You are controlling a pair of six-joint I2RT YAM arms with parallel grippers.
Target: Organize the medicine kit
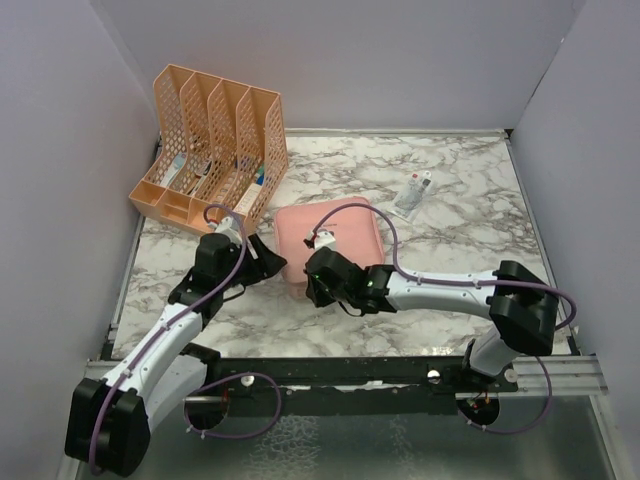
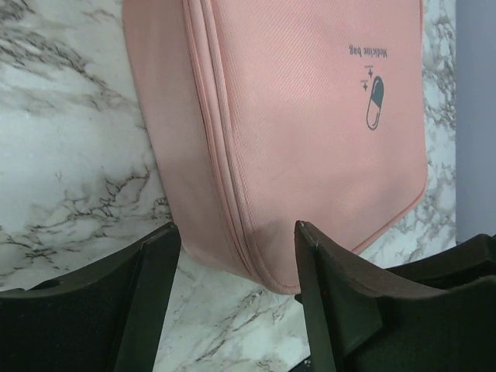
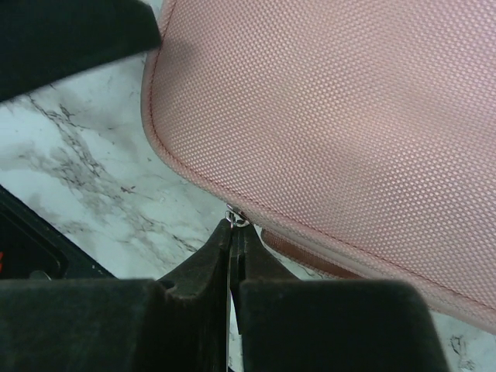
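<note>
Marble-veined tabletop [image 1: 450,260] bears woven pink rounded-corner medicine kit [image 1: 345,245], seemingly zipped.

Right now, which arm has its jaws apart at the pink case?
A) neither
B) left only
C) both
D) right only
B: the left gripper holds its jaws apart by the medicine kit corner, while the right gripper has its jaws pressed together at the zip's metal ring.
</note>
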